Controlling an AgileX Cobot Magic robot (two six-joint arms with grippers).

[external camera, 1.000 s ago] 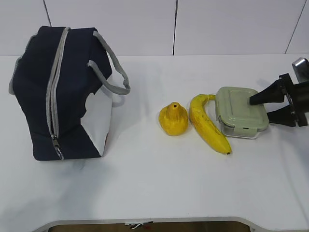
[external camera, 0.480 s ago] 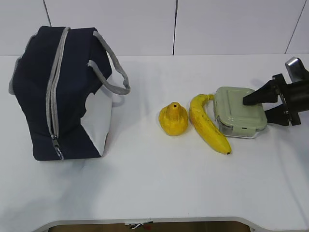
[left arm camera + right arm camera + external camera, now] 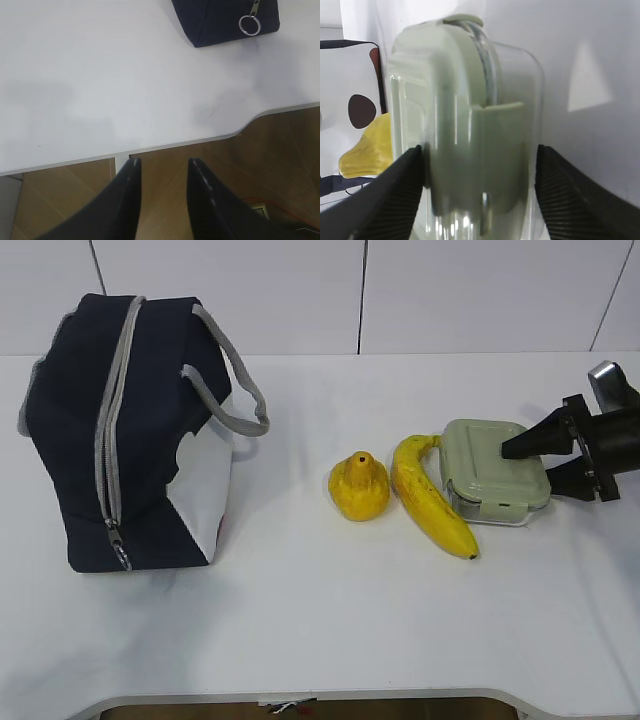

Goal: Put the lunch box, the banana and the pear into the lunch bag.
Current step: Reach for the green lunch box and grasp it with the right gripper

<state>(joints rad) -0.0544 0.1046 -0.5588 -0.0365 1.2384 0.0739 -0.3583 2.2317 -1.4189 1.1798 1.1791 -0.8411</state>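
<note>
Box, banana and pear lie in a row on the white table, right of the middle. The box, clear with a pale green lid, is the rightmost; the banana lies just left of it, its stem end touching or nearly touching the box's far left corner and its tip pointing near and right. The pear sits just left of the banana, dimple up.

The bag stands well apart at the left, navy with a white lower panel, its grey zipper running down the near face to a ring pull at the bottom, one grey handle looping out to the right. The zipper looks closed.

The right gripper reaches in from the right edge with its fingers spread wide around the box's right end, one finger over the lid, the other lower at the near side. In the right wrist view the box fills the gap between the two fingers, one at each side; whether they press on it I cannot tell.

The left gripper hangs over the table's near edge, its fingers narrowly apart and holding nothing, the bag's corner with the ring pull far beyond.
</note>
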